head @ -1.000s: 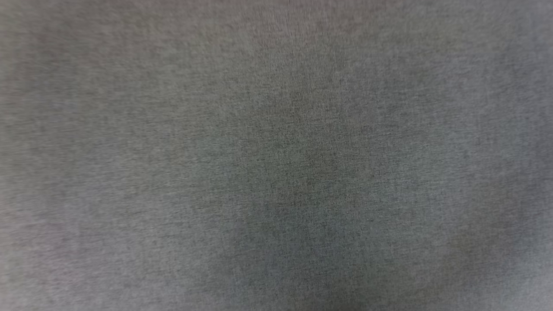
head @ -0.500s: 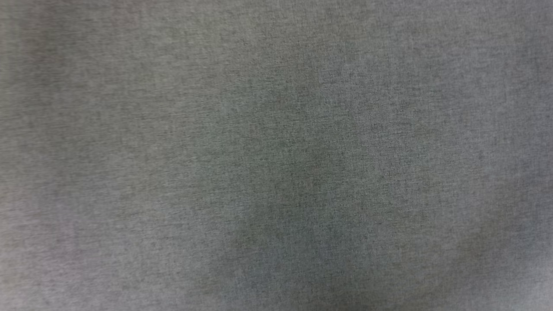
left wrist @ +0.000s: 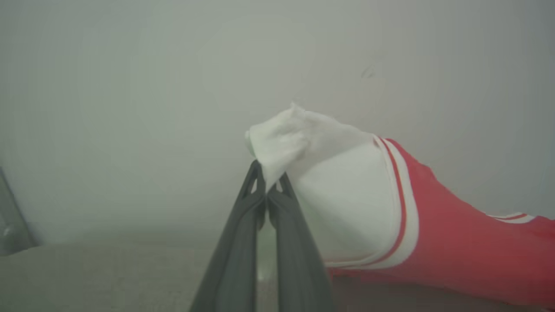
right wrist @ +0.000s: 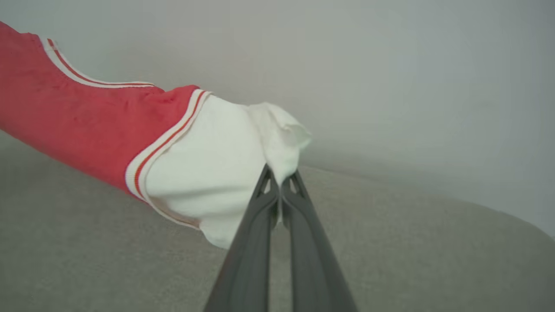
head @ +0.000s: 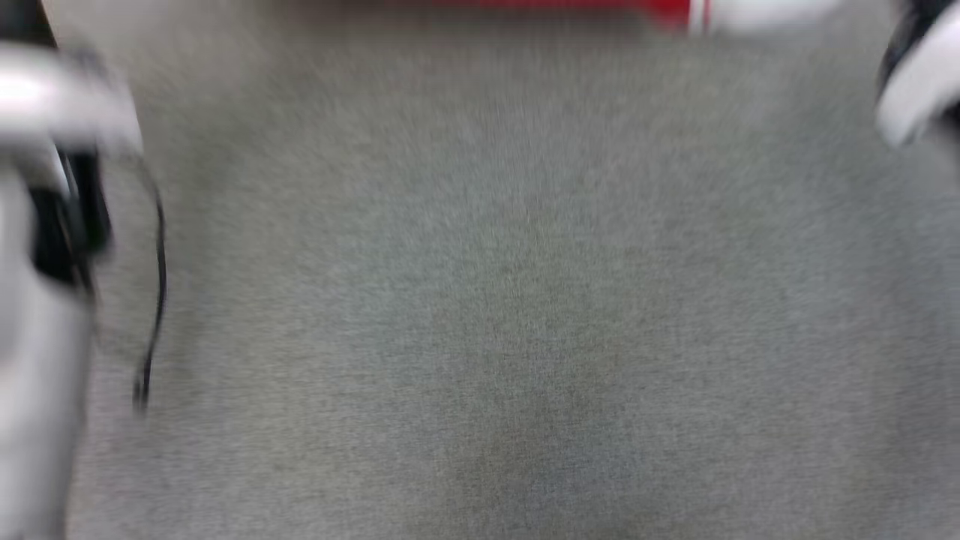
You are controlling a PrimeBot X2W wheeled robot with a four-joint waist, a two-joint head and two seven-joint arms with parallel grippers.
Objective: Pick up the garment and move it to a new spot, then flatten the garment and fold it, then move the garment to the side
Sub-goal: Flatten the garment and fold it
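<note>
Head view has swung round compared with half a second back. Then it was wall-to-wall grey cloth; now the whole picture is shifted and smeared, so that's the camera moving, not the stuff.

The grey surface (head: 480, 300) takes up most of it. Along the top edge there's a thin strip of the garment (head: 671, 11), red with a white bit to its right. The pale left forearm (head: 37, 337) now fills the left edge, and a chunk of the right arm (head: 919, 82) sits in the upper right corner. A thin black cable (head: 157, 285) loops down beside the left forearm. All of it is too blurry for detail.

In the wrist views there's a plain pale wall (left wrist: 173, 86) behind, with the grey surface lower down, and nothing blocks the fingers.

The red body runs off sideways from each gripper above the grey surface. I can't tell whether it touches down anywhere.

The left gripper (left wrist: 268, 184) has its fingers squeezed together, pinching the bunched tip of a white sleeve (left wrist: 347, 195) just past the striped trim. The right gripper (right wrist: 279, 182) does the same on the other white sleeve (right wrist: 217, 173): fingers tight, with a wad of cloth poking out above the tips.
</note>
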